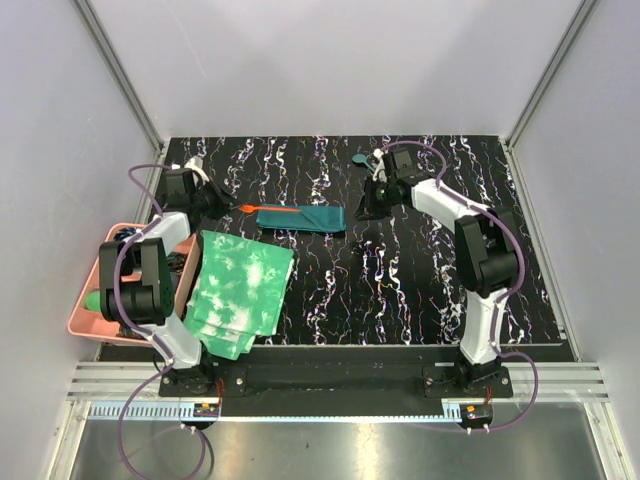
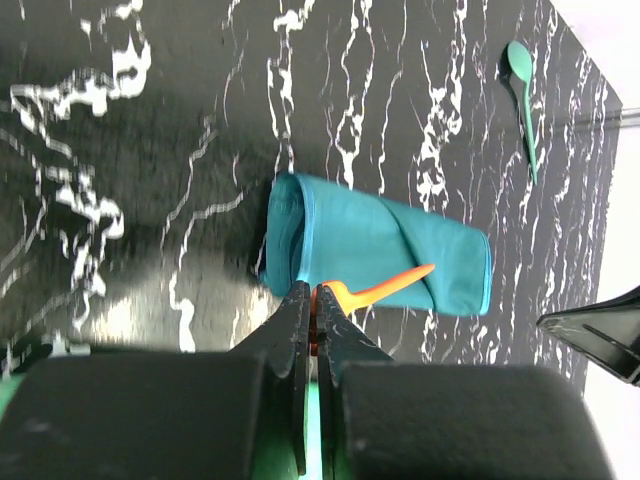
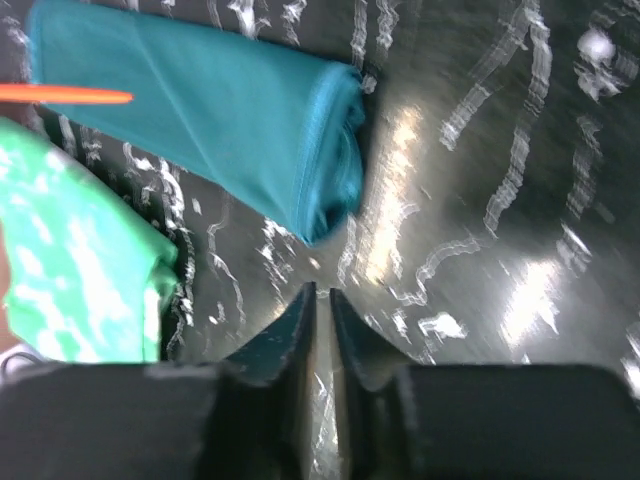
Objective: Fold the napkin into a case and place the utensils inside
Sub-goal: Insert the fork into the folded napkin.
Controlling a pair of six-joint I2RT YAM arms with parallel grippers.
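The left gripper [image 2: 313, 300], pinched shut on the orange utensil [image 2: 385, 287], reaches low toward the folded teal case [image 1: 301, 218] mid-table, while the right gripper [image 3: 322, 305], jaws nearly together and empty, hovers beside the case's other end, the teal spoon [image 2: 524, 92] lying well apart.

Robot lab cell, plain white panels [image 1: 330, 60] (aluminium-framed), black marbled tabletop [image 1: 400, 290]

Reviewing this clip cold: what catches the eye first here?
The folded teal case lies mid-table on the black marbled table, with the left gripper shut on the orange utensil over its left end. The teal spoon lies apart, at the back near the middle.
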